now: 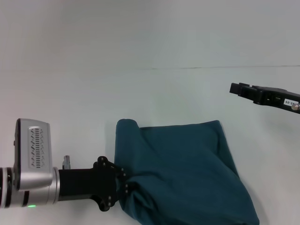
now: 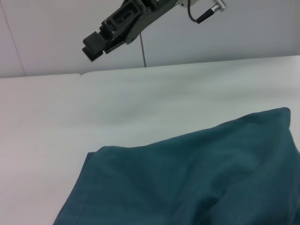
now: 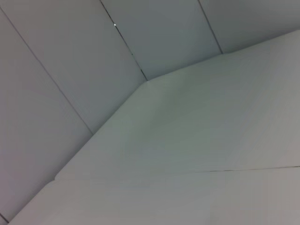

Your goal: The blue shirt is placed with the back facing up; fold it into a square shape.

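The blue shirt (image 1: 183, 168) lies on the white table as a dark teal, partly folded shape, with a rounded fold along its left side. It runs out of view at the bottom right. The left wrist view sees the blue shirt (image 2: 197, 178) close up, plain and gently creased. My left gripper (image 1: 124, 183) reaches in from the left at the shirt's near left edge. It is shut on the blue shirt, whose cloth gathers around its tips. My right gripper (image 1: 238, 89) hangs raised at the far right, well apart from the shirt, and it also shows as the right gripper (image 2: 93, 47) in the left wrist view.
The white table (image 1: 93, 93) stretches bare behind and to the left of the shirt. A thin seam (image 1: 211, 68) crosses it at the back. The right wrist view shows only the white table surface (image 3: 197, 131) and wall panels (image 3: 70, 70).
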